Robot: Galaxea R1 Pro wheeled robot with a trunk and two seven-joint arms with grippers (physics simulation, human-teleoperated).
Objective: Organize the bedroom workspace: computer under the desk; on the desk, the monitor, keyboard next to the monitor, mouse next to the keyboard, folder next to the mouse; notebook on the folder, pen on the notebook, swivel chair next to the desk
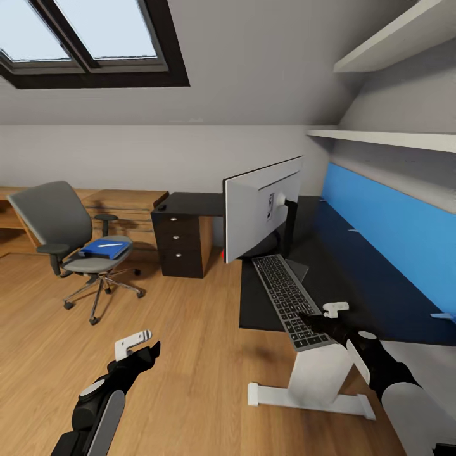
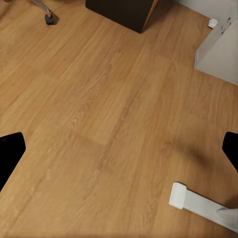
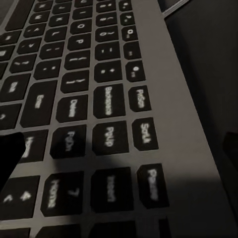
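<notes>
Skylight (image 1: 88, 38), grey walls, plank floor (image 1: 177, 354)

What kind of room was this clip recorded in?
Probably an attic room used as a home office: a skylight in a sloped ceiling, a desk with a monitor and keyboard, and a swivel chair on a wood floor.

black arms, white cuffs, white-tipped pincer (image 1: 140, 342).

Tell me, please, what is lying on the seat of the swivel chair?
On the swivel chair seat lies the blue folder, with a thin pale line on top that may be the pen; too small to tell. Anything beneath the folder is covered by it.
</notes>
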